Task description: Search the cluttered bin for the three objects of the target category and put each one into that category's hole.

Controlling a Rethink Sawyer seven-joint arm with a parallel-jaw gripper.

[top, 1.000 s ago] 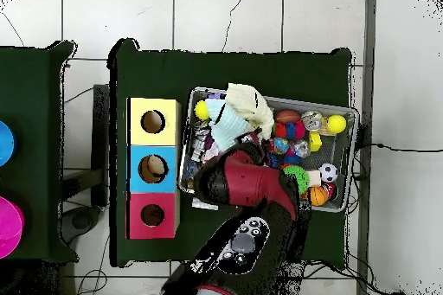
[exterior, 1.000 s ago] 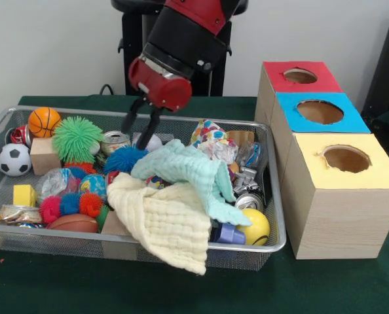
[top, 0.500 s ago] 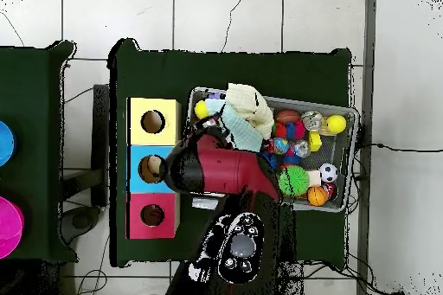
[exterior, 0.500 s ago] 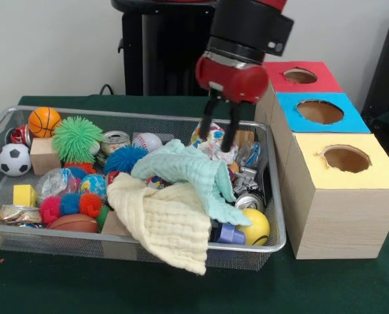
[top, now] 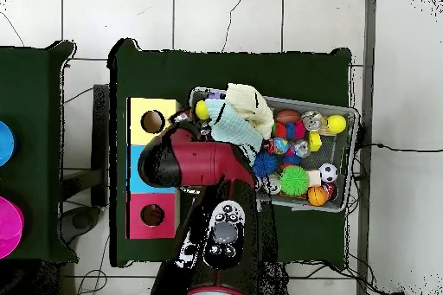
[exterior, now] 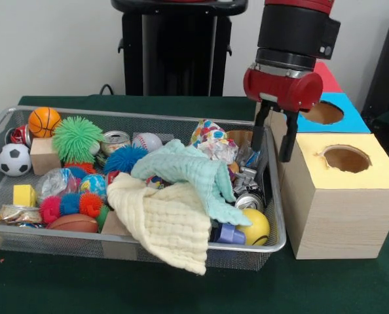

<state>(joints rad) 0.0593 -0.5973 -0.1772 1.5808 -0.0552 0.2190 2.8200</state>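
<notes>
Our hand (exterior: 276, 139) hangs with its two fingers (exterior: 289, 136) apart and nothing between them, over the seam between the bin (exterior: 271, 243) and the row of boxes, just in front of the blue-topped box (exterior: 342, 121). The red hole (top: 152, 215) lies farther along that row toward the robot's base; in the front view the wrist hides it. No plush toy shows anywhere: we see balls, cans, blocks, wrappers and two cloths (exterior: 175, 196) heaped mid-bin. So what we seek lies back inside the bin, away from the boxes, probably under those cloths. We judge the next move is a return over the bin, not toward the hole.
</notes>
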